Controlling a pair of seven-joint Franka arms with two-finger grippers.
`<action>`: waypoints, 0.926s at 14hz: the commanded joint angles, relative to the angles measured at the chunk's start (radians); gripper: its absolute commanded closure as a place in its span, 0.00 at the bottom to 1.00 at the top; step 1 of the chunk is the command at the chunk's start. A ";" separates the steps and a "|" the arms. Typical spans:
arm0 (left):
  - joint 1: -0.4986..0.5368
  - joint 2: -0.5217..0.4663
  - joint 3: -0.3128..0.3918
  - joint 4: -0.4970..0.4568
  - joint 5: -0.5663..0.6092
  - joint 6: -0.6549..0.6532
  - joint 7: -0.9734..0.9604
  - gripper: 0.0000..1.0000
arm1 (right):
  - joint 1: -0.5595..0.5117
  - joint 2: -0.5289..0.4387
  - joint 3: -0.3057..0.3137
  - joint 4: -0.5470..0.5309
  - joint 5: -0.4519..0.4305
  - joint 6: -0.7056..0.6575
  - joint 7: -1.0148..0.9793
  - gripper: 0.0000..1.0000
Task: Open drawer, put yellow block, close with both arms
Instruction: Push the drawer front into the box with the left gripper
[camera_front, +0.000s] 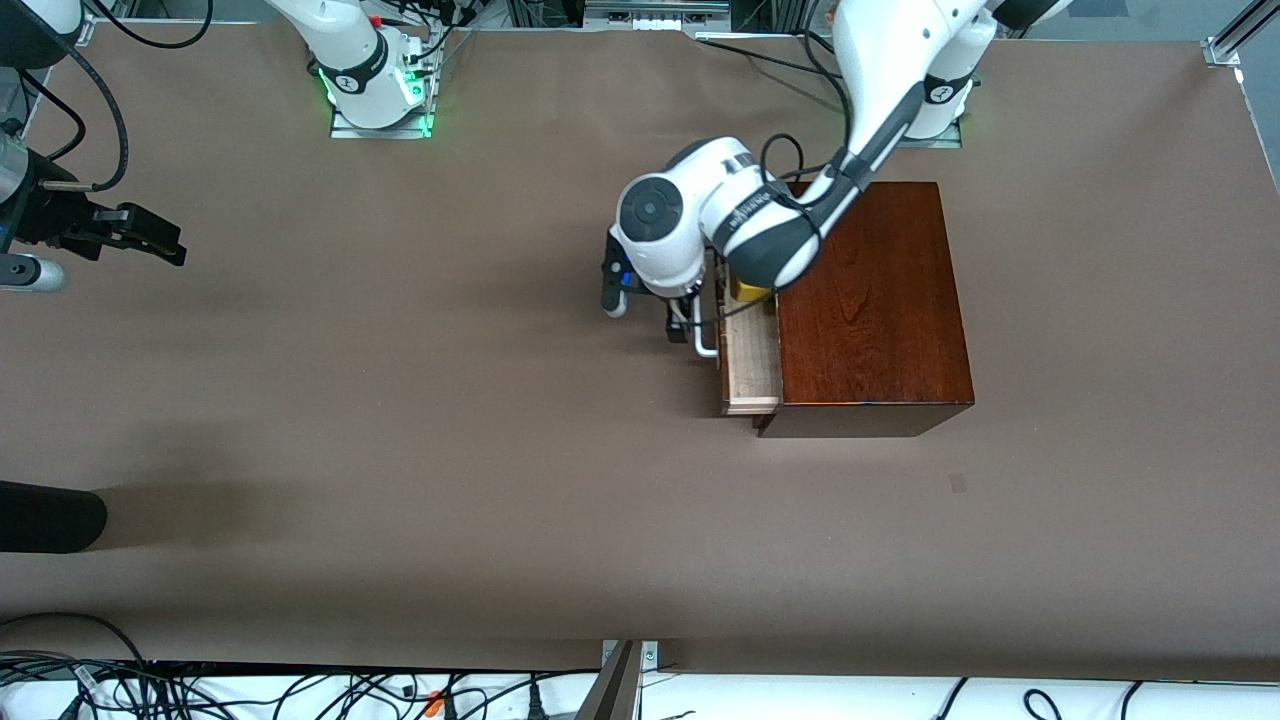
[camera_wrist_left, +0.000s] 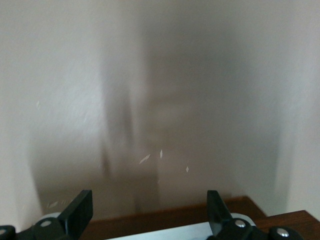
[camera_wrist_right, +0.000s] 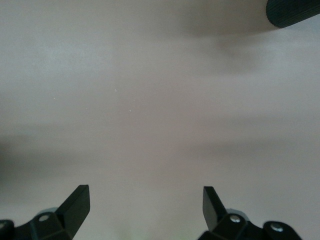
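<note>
Off at the right arm's end of the table the right gripper (camera_front: 150, 238) waits in the air over bare brown tabletop (camera_front: 400, 420), its jaws spread wide and holding nothing, as the right wrist view shows plainly. Moving along, the left gripper (camera_front: 680, 322) is down at the white handle (camera_front: 706, 342) of the drawer (camera_front: 752, 360), jaws apart along the outer side of the handle bar rather than pinching it. The drawer stands only partly out of the dark wooden box (camera_front: 872, 300), and the yellow block (camera_front: 748, 291) sits inside the tray, tucked under the left arm's wrist, so I would say the closing is what's in hand. To do it well the push should go straight along the drawer's slide line, square on the front panel, so the tray doesn't skew and jam. The box could shift under the push; the right arm, well apart, has plenty of open table to cross and steady it. The box sits clear of the table's edges.
</note>
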 joint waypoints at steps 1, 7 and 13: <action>0.049 -0.033 0.001 -0.002 0.022 -0.052 0.074 0.00 | -0.012 -0.026 0.015 -0.015 0.000 -0.008 -0.003 0.00; 0.086 -0.036 -0.002 -0.002 0.022 -0.069 0.102 0.00 | -0.012 -0.025 0.015 -0.015 0.008 -0.008 -0.007 0.00; 0.100 -0.036 0.000 -0.002 0.022 -0.086 0.105 0.00 | -0.012 -0.026 0.013 -0.013 0.008 -0.008 -0.009 0.00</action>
